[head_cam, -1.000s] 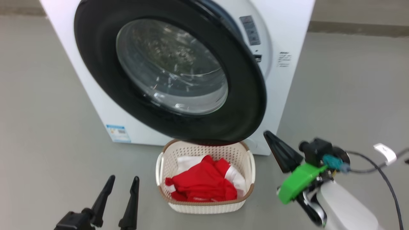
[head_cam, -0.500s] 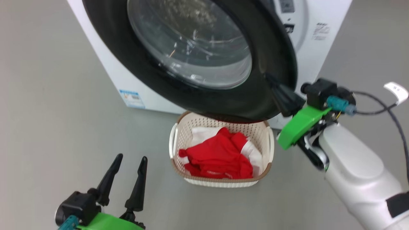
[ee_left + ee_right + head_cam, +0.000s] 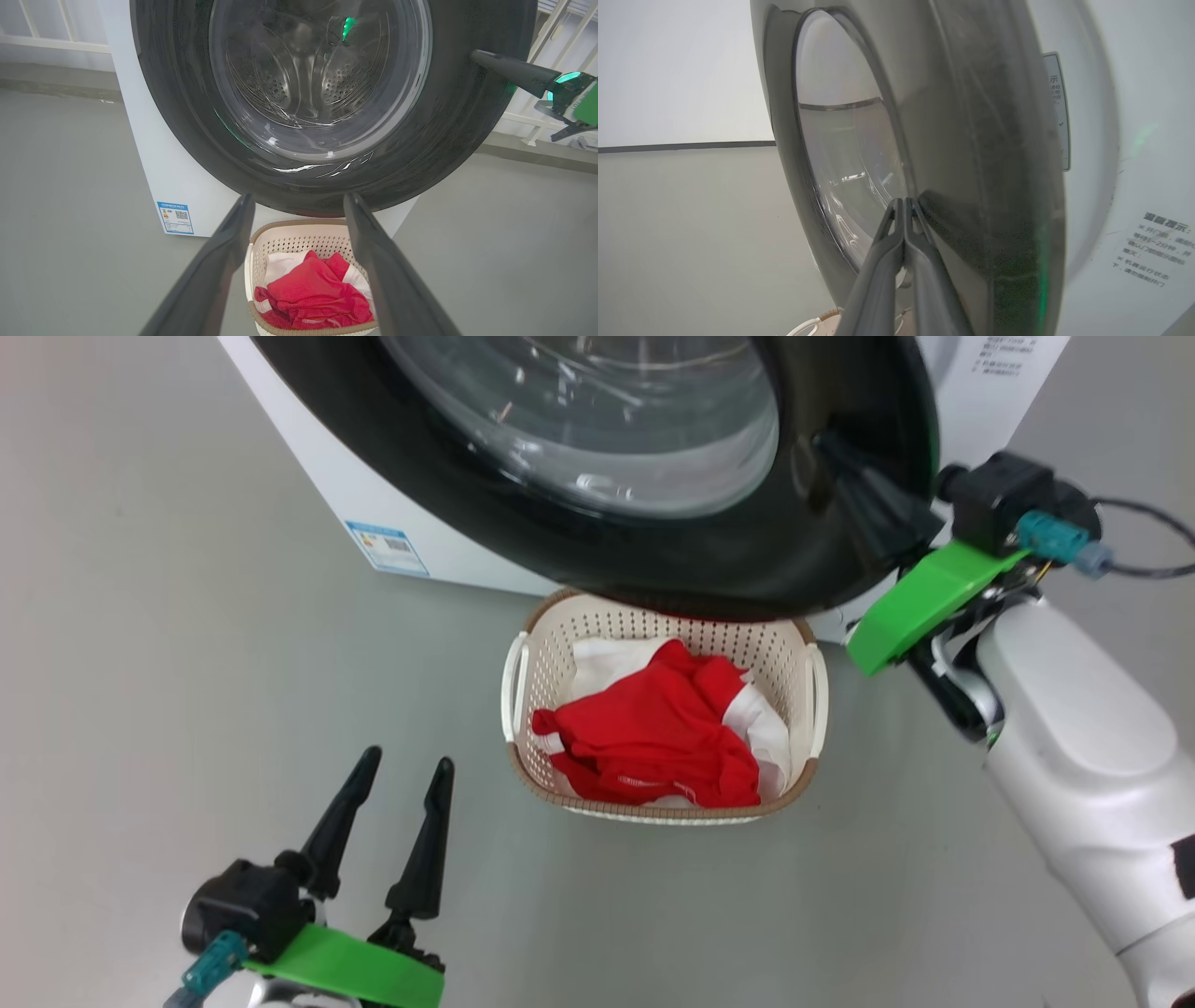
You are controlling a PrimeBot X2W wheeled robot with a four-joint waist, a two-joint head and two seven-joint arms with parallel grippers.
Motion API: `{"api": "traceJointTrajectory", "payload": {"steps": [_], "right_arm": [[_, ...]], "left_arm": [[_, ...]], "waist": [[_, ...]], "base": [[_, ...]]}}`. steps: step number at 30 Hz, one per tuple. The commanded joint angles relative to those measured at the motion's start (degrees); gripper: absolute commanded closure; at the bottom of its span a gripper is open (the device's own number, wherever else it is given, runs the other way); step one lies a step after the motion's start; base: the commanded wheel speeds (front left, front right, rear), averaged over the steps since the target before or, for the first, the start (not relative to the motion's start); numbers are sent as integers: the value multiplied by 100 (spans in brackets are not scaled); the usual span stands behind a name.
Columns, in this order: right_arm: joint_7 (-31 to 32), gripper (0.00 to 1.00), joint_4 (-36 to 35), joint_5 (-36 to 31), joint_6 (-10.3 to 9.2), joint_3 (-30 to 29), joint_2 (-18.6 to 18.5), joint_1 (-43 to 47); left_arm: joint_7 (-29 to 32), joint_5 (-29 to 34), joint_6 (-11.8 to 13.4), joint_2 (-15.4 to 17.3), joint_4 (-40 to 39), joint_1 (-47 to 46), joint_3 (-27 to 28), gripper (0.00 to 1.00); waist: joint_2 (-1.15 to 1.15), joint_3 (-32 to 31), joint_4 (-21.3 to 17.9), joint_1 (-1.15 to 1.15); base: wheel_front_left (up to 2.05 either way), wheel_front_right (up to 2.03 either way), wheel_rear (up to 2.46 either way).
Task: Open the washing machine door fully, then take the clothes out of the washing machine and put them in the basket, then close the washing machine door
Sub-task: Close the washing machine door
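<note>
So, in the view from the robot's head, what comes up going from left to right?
left gripper, open → basket holding the red and white clothes → right gripper, shut, at the washing machine door rim

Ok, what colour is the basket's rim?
Brown, on the cream perforated plastic basket; clearest in head view.

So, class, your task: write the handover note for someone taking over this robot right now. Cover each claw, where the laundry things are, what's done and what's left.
Left claw: open, holding nothing, low beside the basket.
Right claw: shut, tips against the washing machine door, on its black rim.
The clothes lie in the basket, on the floor before the washing machine, under the door's lower edge.
Done: clothes unloaded.
Left: push the door fully shut; it looks ajar.
</note>
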Motion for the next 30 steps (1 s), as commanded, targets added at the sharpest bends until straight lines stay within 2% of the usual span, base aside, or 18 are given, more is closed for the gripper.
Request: {"api": "traceJointTrajectory", "payload": {"steps": [1, 15, 23, 30], "right_arm": [[-36, 100, -92, -38, -6, -72, -42, -142], [-36, 100, 182, -150, -6, -217, -306, -987], [-36, 100, 650, -348, -6, -724, -292, -1574], [-36, 100, 727, -506, -6, -902, -184, -1623]], "left_arm": [[-69, -47, -32, 58, -122, -200, 141, 0], [-69, 48, -32, -24, -251, -518, 73, 0], [-69, 13, -32, -91, -184, -617, -4, 0], [-69, 22, -32, -97, -134, -641, 24, 0]], "waist": [[0, 138, -1, 0], [0, 707, 186, 0], [0, 881, 306, 0], [0, 851, 315, 0]], "base": [[0, 0, 0], [0, 0, 0], [0, 0, 0], [0, 0, 0]]}}
